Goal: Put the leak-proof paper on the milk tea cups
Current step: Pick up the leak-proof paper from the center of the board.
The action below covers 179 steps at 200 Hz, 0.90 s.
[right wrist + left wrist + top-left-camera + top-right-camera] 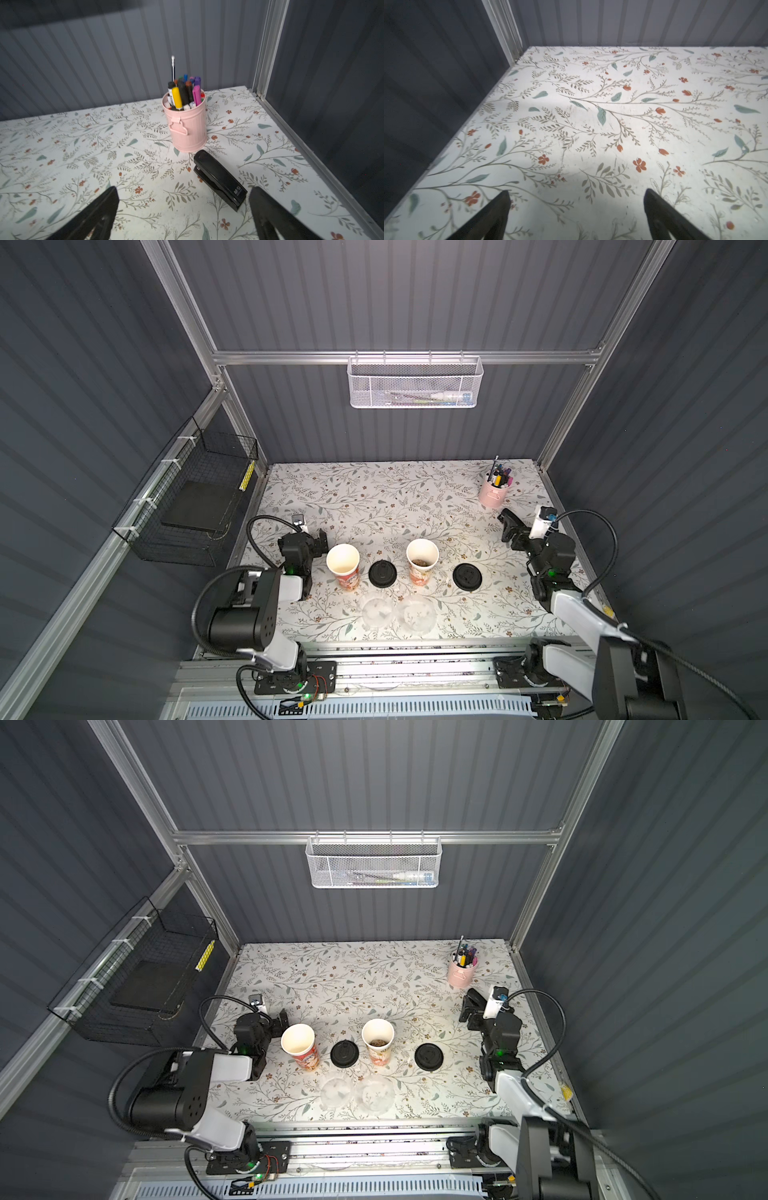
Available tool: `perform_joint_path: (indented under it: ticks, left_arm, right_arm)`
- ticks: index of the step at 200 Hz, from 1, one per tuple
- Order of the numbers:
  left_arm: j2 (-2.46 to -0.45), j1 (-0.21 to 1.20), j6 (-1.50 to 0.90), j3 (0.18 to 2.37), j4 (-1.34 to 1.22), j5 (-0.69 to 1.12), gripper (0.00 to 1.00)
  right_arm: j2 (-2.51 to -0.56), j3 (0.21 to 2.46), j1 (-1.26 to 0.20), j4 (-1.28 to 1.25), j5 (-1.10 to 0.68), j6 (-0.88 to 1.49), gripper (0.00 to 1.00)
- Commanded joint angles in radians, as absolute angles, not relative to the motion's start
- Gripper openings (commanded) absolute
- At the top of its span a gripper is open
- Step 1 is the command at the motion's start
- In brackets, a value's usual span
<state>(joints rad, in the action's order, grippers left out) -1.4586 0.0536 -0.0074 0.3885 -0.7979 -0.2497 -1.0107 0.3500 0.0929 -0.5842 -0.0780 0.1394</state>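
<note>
Two milk tea cups stand upright and uncovered mid-table: the left cup [343, 562] [297, 1039] is white inside, and the right cup [422, 554] [377, 1034] has brown bits at its bottom. Two sheets of leak-proof paper [376, 610] [417, 612] lie flat side by side in front of the cups, also in a top view [336, 1091] [377, 1092]. My left gripper [321, 545] [576, 192] is open and empty just left of the left cup. My right gripper [505, 524] [184, 188] is open and empty at the far right, well away from the cups.
One black round lid lies to the right of each cup. A pink pot of pens [494, 493] [187, 128] stands back right, with a black stapler [220, 178] in front of it. A white mesh basket [415, 383] and a black wire basket [195, 506] hang on the walls.
</note>
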Motion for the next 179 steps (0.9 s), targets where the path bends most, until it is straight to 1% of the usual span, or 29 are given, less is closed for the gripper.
perform_joint_path:
  ticks: [1, 10, 27, 37, 49, 67, 98, 145, 159, 179]
  left_arm:
    - [-1.287, 0.06, -0.035, 0.466, -0.474, -0.35, 1.0]
    - [-1.238, 0.06, -0.046, 0.532, -0.305, -0.384, 1.0]
    - [-1.177, 0.06, -0.131, 0.665, 0.023, -0.488, 1.0]
    - [-1.146, 0.06, -0.186, 0.739, 0.2, -0.507, 1.0]
    - [-1.106, 0.06, -0.245, 0.821, 0.382, -0.472, 1.0]
    - [-1.041, 0.06, -0.32, 0.934, 0.586, -0.344, 1.0]
    - [-0.966, 0.06, -0.401, 1.113, 0.828, -0.121, 1.0]
    - [-0.971, 0.077, -0.424, 1.381, 1.067, 0.164, 0.99]
    - [-0.993, 0.125, -0.458, 1.459, 1.105, 0.224, 0.97]
    - [-1.014, 0.287, -0.532, 1.513, 1.129, 0.199, 0.94]
  right_arm:
    - [-0.892, 0.414, 0.098, -0.191, 0.025, 0.384, 0.99]
    - [-0.85, 0.451, 0.104, -0.054, 0.011, 0.42, 0.99]
    - [-0.807, 0.499, 0.107, 0.122, -0.065, 0.465, 0.99]
    - [-0.793, 0.532, 0.106, 0.226, -0.109, 0.506, 0.99]
    - [-0.788, 0.577, 0.106, 0.355, -0.162, 0.546, 0.99]
    - [-0.79, 0.644, 0.103, 0.539, -0.245, 0.566, 0.99]
    - [-0.763, 0.698, 0.069, 0.718, -0.392, 0.59, 0.99]
    - [-0.727, 0.752, -0.156, 0.88, -0.371, 0.694, 0.99]
    - [-0.699, 0.752, -0.209, 0.91, -0.365, 0.731, 0.99]
    - [-0.647, 0.748, -0.254, 0.967, -0.373, 0.768, 0.99]
